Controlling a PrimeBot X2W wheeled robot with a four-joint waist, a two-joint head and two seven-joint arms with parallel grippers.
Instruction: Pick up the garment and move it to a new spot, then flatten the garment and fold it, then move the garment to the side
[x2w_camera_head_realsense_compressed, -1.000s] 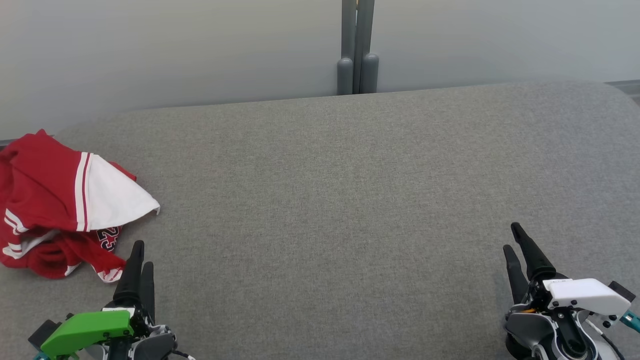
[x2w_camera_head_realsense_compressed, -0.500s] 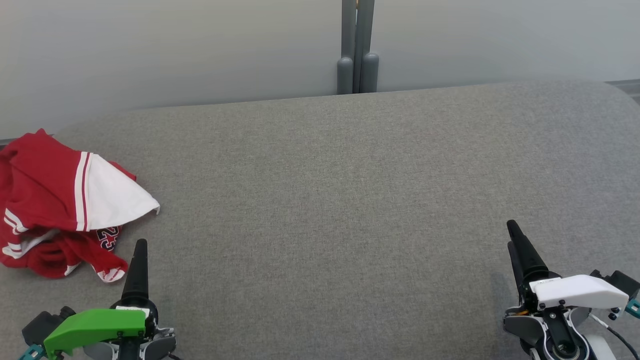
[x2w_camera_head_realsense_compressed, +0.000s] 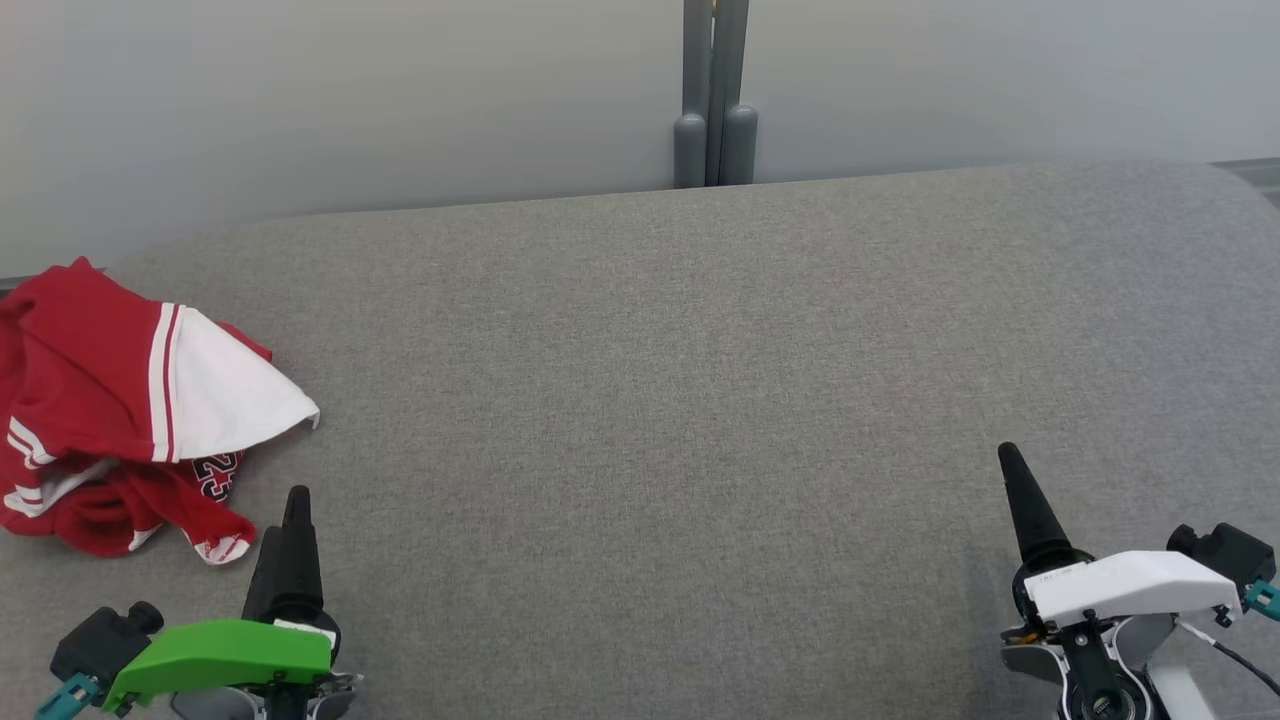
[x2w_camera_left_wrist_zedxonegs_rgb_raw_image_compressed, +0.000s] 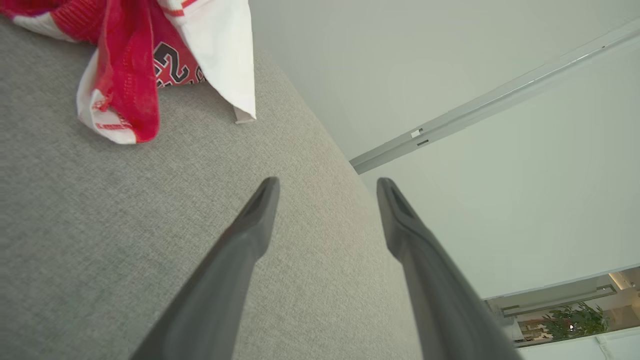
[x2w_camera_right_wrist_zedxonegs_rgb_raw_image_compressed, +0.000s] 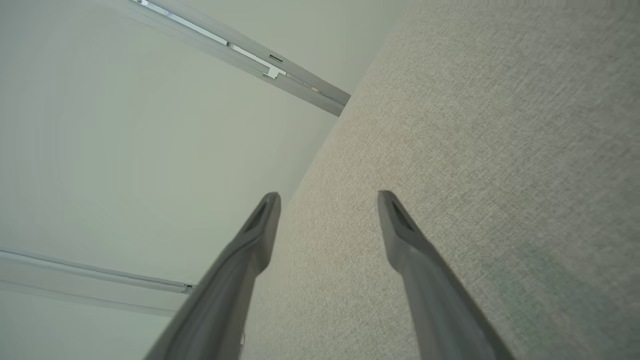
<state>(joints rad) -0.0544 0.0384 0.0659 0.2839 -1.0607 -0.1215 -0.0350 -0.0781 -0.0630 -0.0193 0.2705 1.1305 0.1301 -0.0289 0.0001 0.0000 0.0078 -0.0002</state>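
Since shirt (x2w_camera_head_realsense_compressed: 120, 400) lies bunched far left on cushion (x2w_camera_head_realsense_compressed: 700, 400), left gripper (x2w_camera_left_wrist_zedxonegs_rgb_raw_image_compressed: 327, 182) hovers near it, spread; right gripper (x2w_camera_right_wrist_zedxonegs_rgb_raw_image_compressed: 327, 196) likewise spread, well apart.

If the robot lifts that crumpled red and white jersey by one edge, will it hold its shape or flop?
Probably flop: the garment lies in soft, bunched folds, so the rest would likely hang or drag. It looks thin, so likely light. Pushed, it may bunch on the woven cushion rather than slide.
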